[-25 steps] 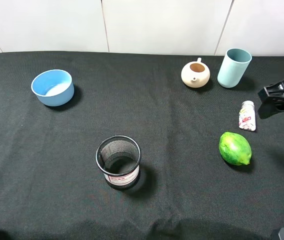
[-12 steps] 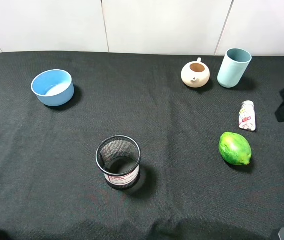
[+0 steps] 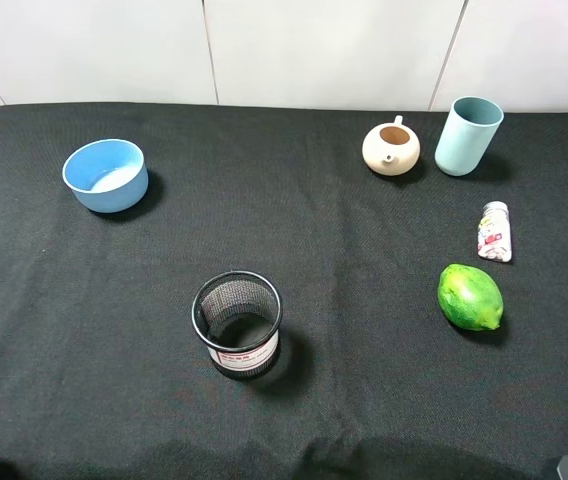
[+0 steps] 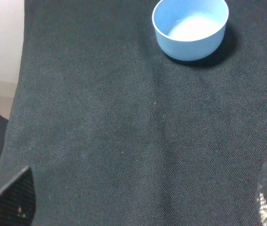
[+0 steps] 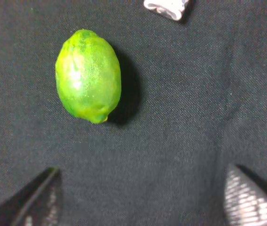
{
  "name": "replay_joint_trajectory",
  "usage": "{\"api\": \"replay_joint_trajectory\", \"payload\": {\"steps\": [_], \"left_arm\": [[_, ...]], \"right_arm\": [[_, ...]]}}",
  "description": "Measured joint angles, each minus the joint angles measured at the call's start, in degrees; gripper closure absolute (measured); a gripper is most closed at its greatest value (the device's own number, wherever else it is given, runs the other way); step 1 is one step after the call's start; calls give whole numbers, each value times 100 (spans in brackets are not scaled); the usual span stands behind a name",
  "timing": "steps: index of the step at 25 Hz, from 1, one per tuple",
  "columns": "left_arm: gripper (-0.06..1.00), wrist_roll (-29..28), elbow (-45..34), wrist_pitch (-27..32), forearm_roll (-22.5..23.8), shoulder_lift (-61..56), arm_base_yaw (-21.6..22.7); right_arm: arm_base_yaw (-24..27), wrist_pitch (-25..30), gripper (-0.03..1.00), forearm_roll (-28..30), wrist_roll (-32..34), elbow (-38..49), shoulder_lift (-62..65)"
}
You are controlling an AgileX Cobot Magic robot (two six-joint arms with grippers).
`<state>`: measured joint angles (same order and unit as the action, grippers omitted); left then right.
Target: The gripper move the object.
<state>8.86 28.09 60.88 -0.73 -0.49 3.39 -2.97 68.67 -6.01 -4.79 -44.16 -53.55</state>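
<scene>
On the black cloth-covered table, viewed from the high camera and read left to right: a light blue bowl sits upright at about 10 o'clock from table centre. A black mesh cup stands at roughly 7 o'clock, empty as far as visible. A cream teapot, lid off, sits at 1 o'clock, with a pale blue tumbler just beside it to the right, apart. The small white bottle lies on its side at 3 o'clock, cap pointing to the far edge, untouched. A green fruit rests at its 7 o'clock, near but apart.

Left gripper: fingertips spread wide, nothing between them. Right gripper: fingertips likewise well apart above bare cloth, holding nothing; the fruit and the bottle's end lie beyond it.
</scene>
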Motion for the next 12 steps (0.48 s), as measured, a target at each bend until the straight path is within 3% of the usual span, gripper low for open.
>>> {"api": "replay_joint_trajectory", "payload": {"steps": [4,12], "left_arm": [[-5,0,0,0,0,0,0],[-5,0,0,0,0,0,0]], "right_arm": [[0,93,30,49,52,0,487],[0,146,27,-53,92,0,1478]]}}
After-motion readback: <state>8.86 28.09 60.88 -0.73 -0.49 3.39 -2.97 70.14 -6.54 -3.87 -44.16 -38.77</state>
